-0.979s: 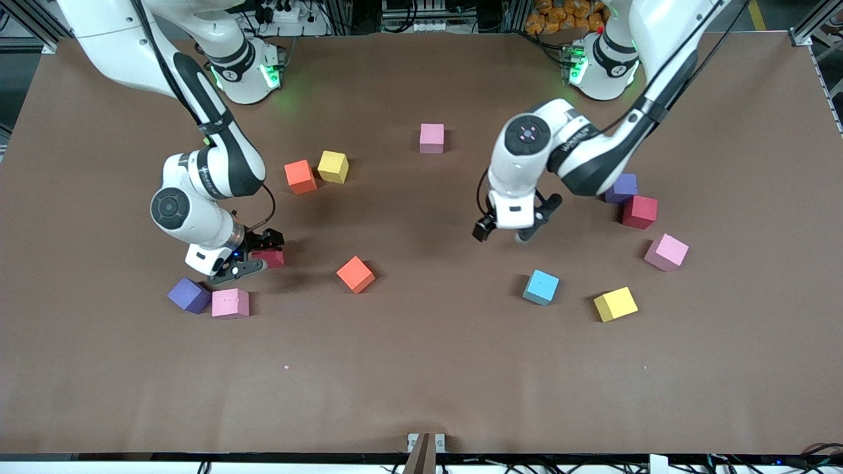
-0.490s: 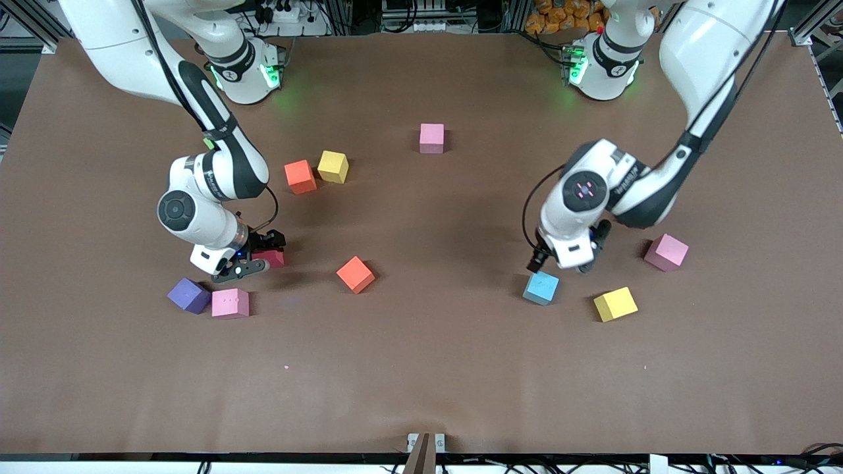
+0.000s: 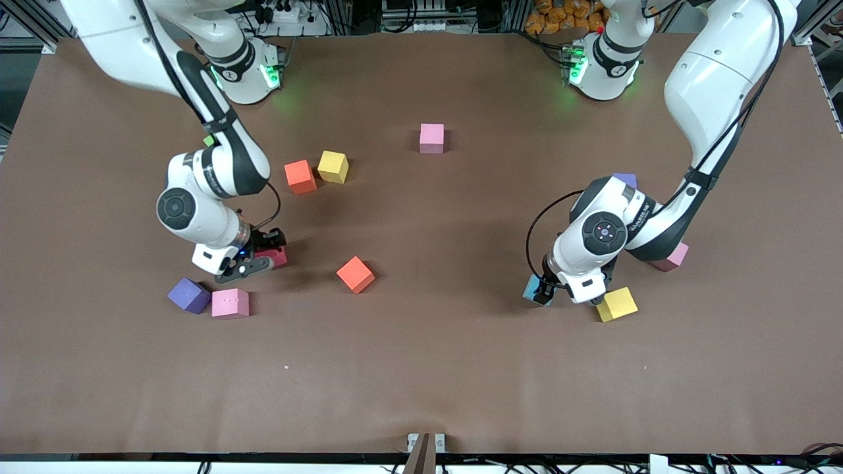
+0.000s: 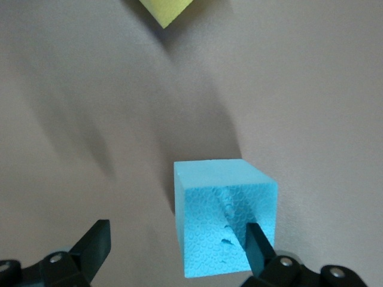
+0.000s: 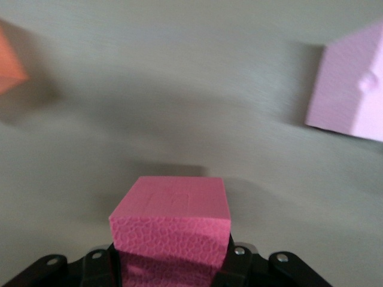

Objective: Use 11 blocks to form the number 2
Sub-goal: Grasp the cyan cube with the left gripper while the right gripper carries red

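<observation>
My right gripper (image 3: 255, 259) (image 5: 170, 263) is low at the table, shut on a deep pink block (image 3: 275, 257) (image 5: 173, 212) that fills the space between its fingers. Close by lie a purple block (image 3: 188, 294) and a light pink block (image 3: 230, 303) (image 5: 353, 89). My left gripper (image 3: 570, 296) (image 4: 176, 239) is just above a blue block (image 3: 531, 287) (image 4: 224, 221), open. One finger is over the block's top and the other stands well apart from it. A yellow block (image 3: 616, 303) (image 4: 164, 9) lies beside that gripper. No digit shape stands on the table.
Loose on the brown table (image 3: 421, 382) are an orange block (image 3: 355, 274) (image 5: 9, 60), an orange (image 3: 300, 176) and yellow (image 3: 332, 166) pair, and a pink block (image 3: 432, 137) near the bases. The left arm partly hides a pink block (image 3: 673, 257) and a purple one (image 3: 625, 178).
The left arm swung from over the table's middle toward the front camera and dropped to just above the blue block. The right gripper's fingers closed on the deep pink block.
</observation>
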### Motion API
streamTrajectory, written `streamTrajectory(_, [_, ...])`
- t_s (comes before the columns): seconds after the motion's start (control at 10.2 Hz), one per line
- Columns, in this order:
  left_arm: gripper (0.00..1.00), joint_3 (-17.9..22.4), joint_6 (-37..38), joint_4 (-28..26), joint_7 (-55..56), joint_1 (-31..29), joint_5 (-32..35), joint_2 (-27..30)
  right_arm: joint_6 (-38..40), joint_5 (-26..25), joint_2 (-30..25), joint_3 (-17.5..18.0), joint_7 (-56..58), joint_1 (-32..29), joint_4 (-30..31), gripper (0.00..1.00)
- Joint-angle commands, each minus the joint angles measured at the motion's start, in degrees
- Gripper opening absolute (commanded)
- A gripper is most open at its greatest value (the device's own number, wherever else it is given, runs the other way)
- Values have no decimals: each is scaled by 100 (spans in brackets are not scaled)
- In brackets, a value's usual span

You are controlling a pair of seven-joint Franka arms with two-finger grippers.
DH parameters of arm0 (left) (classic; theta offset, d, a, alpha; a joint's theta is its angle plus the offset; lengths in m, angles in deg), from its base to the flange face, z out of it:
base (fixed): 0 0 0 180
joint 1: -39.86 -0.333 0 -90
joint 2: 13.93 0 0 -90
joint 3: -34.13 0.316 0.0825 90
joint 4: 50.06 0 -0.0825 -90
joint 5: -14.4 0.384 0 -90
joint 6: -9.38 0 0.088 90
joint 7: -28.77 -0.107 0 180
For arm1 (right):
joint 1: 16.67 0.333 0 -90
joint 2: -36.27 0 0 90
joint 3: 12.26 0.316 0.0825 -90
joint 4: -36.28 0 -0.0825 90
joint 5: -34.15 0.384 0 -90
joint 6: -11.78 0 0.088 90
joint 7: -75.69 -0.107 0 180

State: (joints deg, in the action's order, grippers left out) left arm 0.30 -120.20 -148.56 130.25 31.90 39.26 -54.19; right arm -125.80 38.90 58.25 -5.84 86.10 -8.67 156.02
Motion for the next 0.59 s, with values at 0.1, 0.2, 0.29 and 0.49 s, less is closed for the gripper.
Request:
streamTrajectory(0.1, [100, 95, 91, 130, 135, 146, 143, -44, 318, -281, -562, 666, 512, 70, 67, 28])
streamTrajectory(0.2, [100, 96, 100, 208, 153, 138, 125, -35, 502, -281, -677, 790, 706, 306, 67, 28])
streamTrajectory(0.29, [100, 96, 91, 226, 222, 146, 134, -52, 538, -281, -834, 939, 804, 543, 67, 28])
streamTrajectory(0.49, [100, 157, 91, 226, 285, 155, 151, -61, 678, -412, -1090, 1265, 805, 1035, 76, 29])
